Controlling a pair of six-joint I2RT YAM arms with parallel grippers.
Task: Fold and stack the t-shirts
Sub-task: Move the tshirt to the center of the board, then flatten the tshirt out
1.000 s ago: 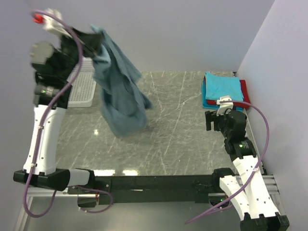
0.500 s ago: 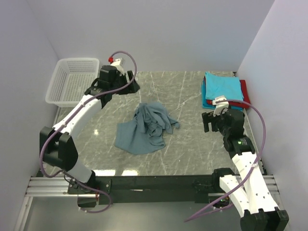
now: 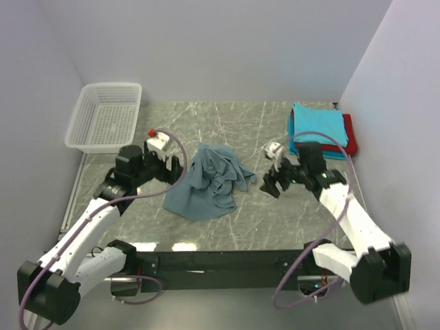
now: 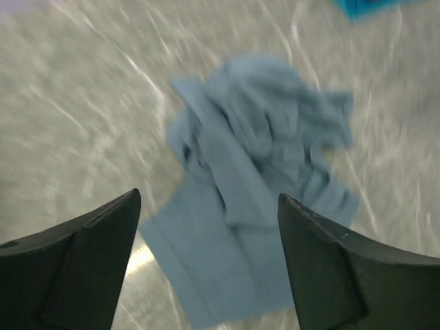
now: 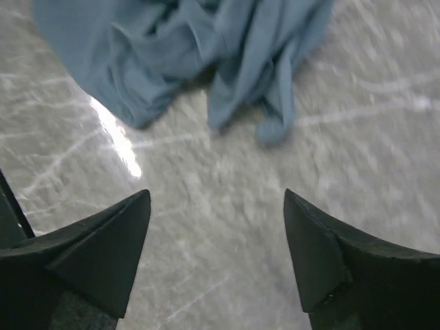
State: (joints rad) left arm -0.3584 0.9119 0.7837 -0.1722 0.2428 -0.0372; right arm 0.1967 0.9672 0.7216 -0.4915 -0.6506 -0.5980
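Both gaping — left end effector [image 3: 173, 167], right end effector [image 3: 273, 185] flank grey-blue tee [image 3: 210, 182] — long axis near-left to far-right.

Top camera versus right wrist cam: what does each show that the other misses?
Only the top: the white basket at far left, the folded stack at far right, the left gripper. Only the right wrist: the right gripper close up, open over bare marble. Both: the crumpled grey-blue tee lying loose on the table.

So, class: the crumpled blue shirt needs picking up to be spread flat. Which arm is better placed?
Probably left: the left gripper, open, has the shirt centred ahead of it, while the right gripper, also open, faces mostly bare table.
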